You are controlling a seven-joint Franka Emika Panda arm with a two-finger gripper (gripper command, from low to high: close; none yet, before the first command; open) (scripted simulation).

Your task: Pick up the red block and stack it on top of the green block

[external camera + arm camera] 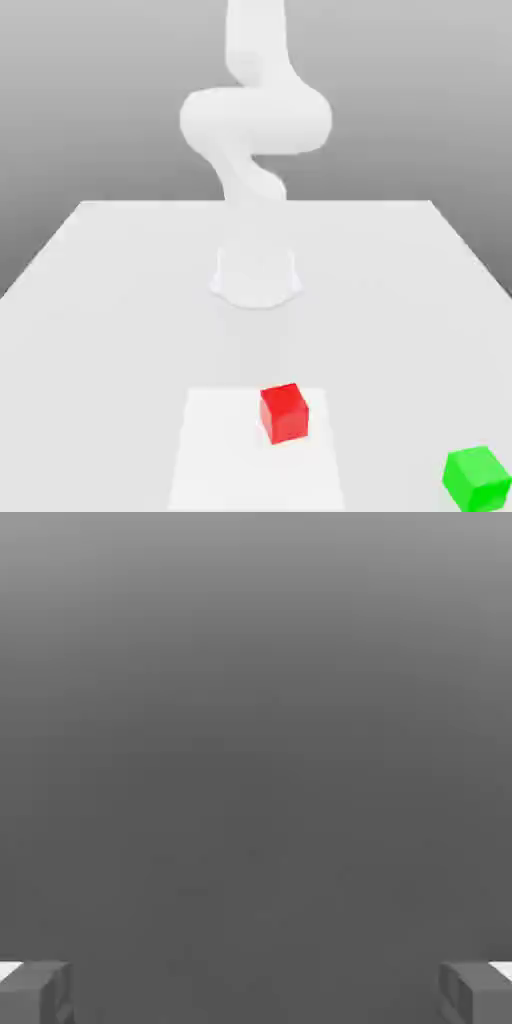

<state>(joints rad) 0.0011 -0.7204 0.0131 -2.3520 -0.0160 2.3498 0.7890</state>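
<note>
Across the exterior view spreads a pale grey table (120, 300), its far edge running level behind the robot and its sides widening toward the camera. On its middle stands the white Franka arm (255, 120), rising from a round base (256, 275) and curling through a thick bend before leaving the picture at the top. Nearer the camera a lighter square patch (215, 450) is marked on the tabletop. The red block (284, 412) sits on this patch, toward its far corner on the exterior view's right, resting flat with one edge turned slightly toward the camera. The green block (477, 477) sits on the bare table well apart from the red one, near the lower corner on the exterior view's right, off the patch. In the hand view, the gripper (256, 992) shows its two grey fingertips (35, 992) at opposite edges of the frame, spread wide, with nothing between them but an even grey background.
</note>
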